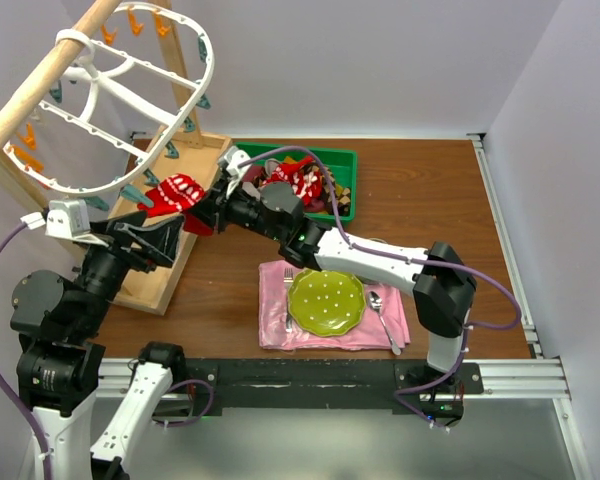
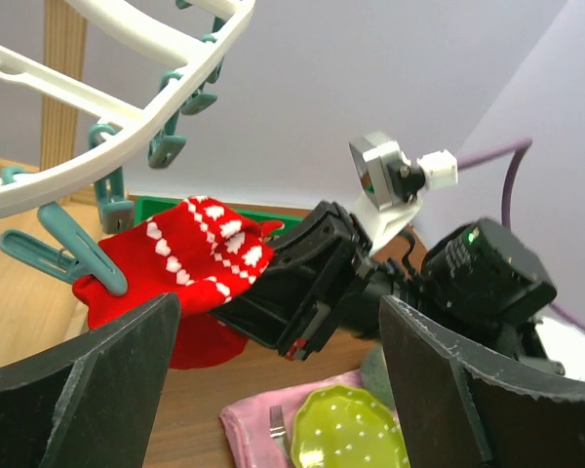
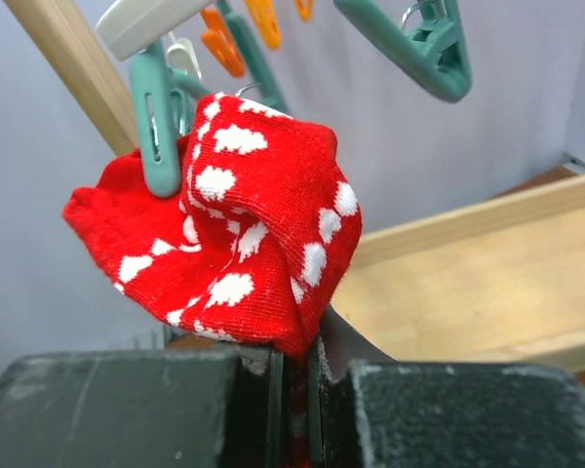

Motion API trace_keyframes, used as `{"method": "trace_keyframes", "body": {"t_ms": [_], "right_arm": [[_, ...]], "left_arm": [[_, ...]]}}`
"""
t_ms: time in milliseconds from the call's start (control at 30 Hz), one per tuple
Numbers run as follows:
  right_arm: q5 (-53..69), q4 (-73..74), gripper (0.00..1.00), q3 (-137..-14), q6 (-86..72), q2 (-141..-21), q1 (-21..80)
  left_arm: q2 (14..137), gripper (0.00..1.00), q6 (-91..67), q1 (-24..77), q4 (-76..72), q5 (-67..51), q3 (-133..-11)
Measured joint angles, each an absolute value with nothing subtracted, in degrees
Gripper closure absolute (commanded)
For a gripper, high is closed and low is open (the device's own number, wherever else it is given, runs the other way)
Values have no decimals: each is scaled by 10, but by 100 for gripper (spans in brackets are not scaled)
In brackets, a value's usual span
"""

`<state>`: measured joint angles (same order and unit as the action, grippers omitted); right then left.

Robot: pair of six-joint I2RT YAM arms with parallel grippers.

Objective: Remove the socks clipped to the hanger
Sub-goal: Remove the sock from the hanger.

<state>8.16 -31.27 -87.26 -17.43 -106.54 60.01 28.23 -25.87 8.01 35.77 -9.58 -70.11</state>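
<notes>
Brown wood table (image 1: 430, 200), pale walls on three sides. Wooden rack (image 1: 40, 90) far left carries the white hanger (image 1: 130, 95), tilted. Green bin (image 1: 345, 160) at the back has other socks (image 1: 305, 182) in it. Pink napkin (image 1: 275, 330) near the front, with a green plate (image 1: 325, 300) on it.

Only the top view shows the whole bin and both arms. The right wrist view shows the grip close up.

Red-and-white sock (image 3: 244, 244) hangs from a teal clip (image 3: 159, 127) on the hanger's lower rim. Right gripper (image 3: 297, 390) is clamped on the sock's lower fold, jaws together, just below the clip. Left gripper (image 2: 278, 322) is spread wide, holds nothing, and sits near the sock on the rack side without touching it.
</notes>
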Motion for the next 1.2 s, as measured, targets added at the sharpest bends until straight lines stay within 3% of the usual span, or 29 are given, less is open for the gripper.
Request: {"method": "trace_keyframes", "body": {"t_ms": [733, 1200], "right_arm": [[42, -257, 100, -867, -160, -1066, 563], [35, -267, 100, -838, -166, -1064, 562]], "left_arm": [[319, 21, -419, 91, 412, 75, -718], [330, 27, -455, 92, 376, 77, -688]]}}
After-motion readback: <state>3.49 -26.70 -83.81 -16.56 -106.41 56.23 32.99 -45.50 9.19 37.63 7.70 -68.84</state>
